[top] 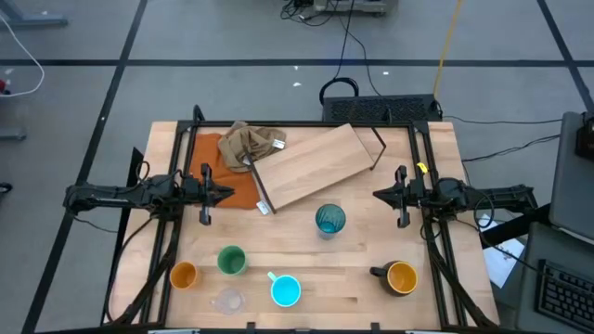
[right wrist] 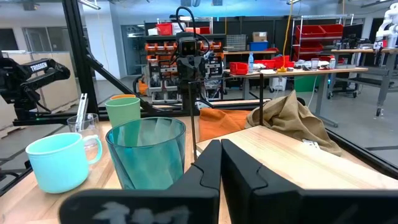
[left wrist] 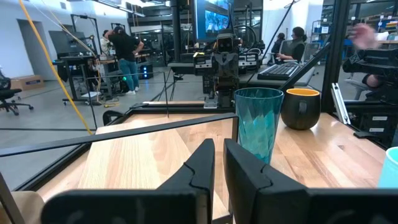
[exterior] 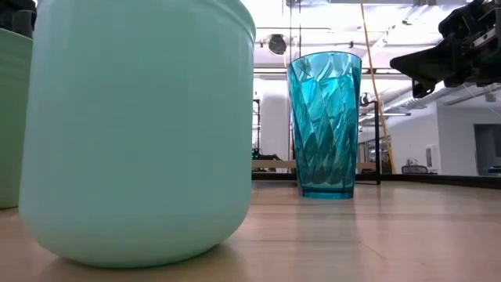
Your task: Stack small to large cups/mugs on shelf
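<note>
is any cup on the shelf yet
No: in the high view the shelf carries no cup, and the teal tumbler nearest it stands on the table beside its edge.

Possibly "TROSSEN" on far arm (right wrist: 37,70)

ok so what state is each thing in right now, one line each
shelf: standing on the table, nothing on it
tumbler: upright, on the table
green cup: upright
orange cup: upright
blue mug: upright
clear glass: upright
black mug: upright
tan cloth: crumpled
left gripper: shut, holding nothing
right gripper: shut, holding nothing
</note>
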